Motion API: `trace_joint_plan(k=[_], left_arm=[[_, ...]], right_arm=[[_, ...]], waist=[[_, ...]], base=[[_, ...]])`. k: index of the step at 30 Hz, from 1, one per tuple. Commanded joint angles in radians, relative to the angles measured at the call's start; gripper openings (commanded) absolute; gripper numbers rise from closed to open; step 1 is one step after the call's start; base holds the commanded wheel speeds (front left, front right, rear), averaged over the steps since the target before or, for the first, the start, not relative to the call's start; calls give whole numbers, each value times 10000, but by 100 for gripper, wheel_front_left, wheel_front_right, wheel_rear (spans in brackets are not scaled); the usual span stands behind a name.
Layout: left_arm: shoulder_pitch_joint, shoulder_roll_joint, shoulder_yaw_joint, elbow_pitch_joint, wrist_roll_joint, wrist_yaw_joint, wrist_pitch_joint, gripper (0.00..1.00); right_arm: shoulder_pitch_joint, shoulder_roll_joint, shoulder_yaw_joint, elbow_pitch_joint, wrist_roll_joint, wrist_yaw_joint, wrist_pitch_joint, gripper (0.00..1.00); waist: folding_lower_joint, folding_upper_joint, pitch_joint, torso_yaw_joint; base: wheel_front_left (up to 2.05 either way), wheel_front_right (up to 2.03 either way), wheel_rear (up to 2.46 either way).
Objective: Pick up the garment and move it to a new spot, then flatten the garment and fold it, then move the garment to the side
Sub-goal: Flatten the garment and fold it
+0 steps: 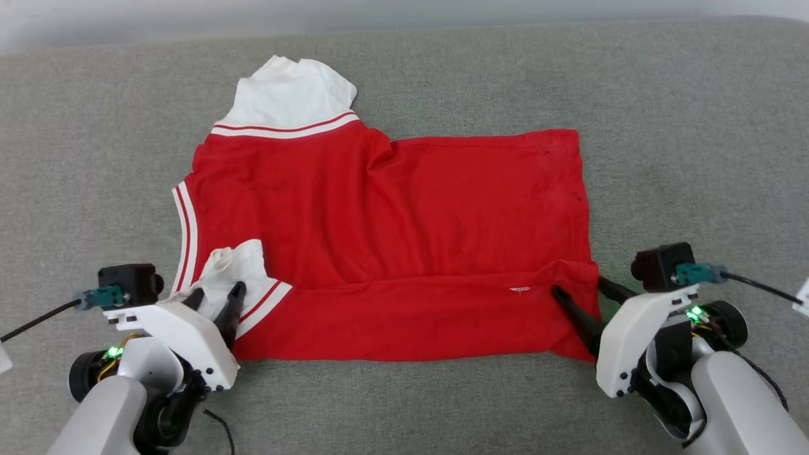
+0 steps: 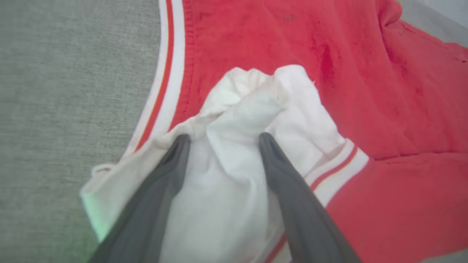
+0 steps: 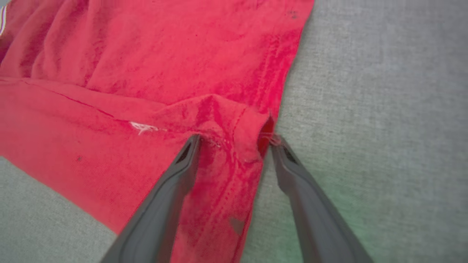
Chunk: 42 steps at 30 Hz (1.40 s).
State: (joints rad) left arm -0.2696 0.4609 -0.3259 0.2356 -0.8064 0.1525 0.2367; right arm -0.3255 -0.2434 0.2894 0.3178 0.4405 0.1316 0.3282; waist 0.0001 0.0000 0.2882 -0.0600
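Garment mid-worktop, near edge folded toward 12. Left pincer apart, astride bunched sleeve at 8. Right pincer apart, astride hem corner at 4. Risk: tips snag cloth on retreat, dragging fold open. Bunched sleeve may leave lump.

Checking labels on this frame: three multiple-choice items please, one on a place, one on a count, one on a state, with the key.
1. Where is the left pincer? A) over the crumpled near sleeve of the garment; B) at the collar; C) off the cloth.
2. How many white sleeves show in the head view? A) one; B) two; C) three.
3. The right pincer has its jaws: A) shut on the hem; B) open astride the hem corner; C) shut, clear of cloth.
Key: 1A, white cloth lies between its fingers; 2B, near sleeve plus far sleeve; 3B, a gap shows between them.
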Motion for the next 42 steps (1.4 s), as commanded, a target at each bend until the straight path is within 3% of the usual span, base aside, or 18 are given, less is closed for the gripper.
trace_joint_plan(k=[1,8,14,24,32,33,34,35,36,37,38,42], left_arm=[[179,61,60,201,-52,67,-35,100],[643,335,451,-610,-145,293,-322,100],[1117,1126,749,-1833,-157,659,256,100],[2316,2509,1160,-2928,-707,1249,2115,100],[2647,2664,1429,-2420,-1284,1574,2861,100],[2632,2663,1414,-2283,-1360,1522,2926,100],[2615,2338,1038,-1759,-1830,1152,3465,100],[2640,2231,873,-1709,-1953,1043,3688,89],[2652,2166,726,-1677,-2014,962,3840,40],[2634,2088,678,-1643,-2044,936,3842,13],[2600,2002,662,-1604,-2088,911,3813,0],[2484,1939,701,-1501,-2008,778,3504,0]], right_arm=[[166,-55,33,-20,15,-18,-183,100],[852,26,-449,-1106,-120,-13,-2528,100],[1491,446,-1263,-2211,-732,-12,-3920,100],[2331,1212,-2091,-4193,-1512,-12,-3929,100],[2556,1612,-2214,-4809,-1625,-12,-3756,100],[2514,1649,-2191,-4836,-1606,-12,-3758,100],[2422,1733,-2320,-4717,-1526,-12,-3727,100],[2418,1743,-2371,-4698,-1525,-12,-3720,100],[2433,1756,-2439,-4663,-1513,-12,-3667,100],[2436,1761,-2482,-4658,-1494,-12,-3651,100],[2430,1761,-2563,-4679,-1493,-12,-3629,100],[2518,1643,-2741,-4677,-1430,-12,-3216,100]], waist=[[-1,0,-78,2],[-1,0,-644,-87],[-1,0,-1007,-222],[-1,0,-967,-752],[-1,0,-287,-1175],[-1,0,-208,-1230],[-1,0,41,-1409],[-1,0,57,-1419],[-1,0,67,-1421],[-1,0,65,-1417],[-1,0,50,-1406],[-1,0,-80,-1288]], base=[[0,0,0],[0,0,0],[0,0,0],[0,0,0],[0,0,0],[0,0,0],[0,0,0],[0,0,0],[0,0,0],[0,0,0],[0,0,0],[0,0,0]])
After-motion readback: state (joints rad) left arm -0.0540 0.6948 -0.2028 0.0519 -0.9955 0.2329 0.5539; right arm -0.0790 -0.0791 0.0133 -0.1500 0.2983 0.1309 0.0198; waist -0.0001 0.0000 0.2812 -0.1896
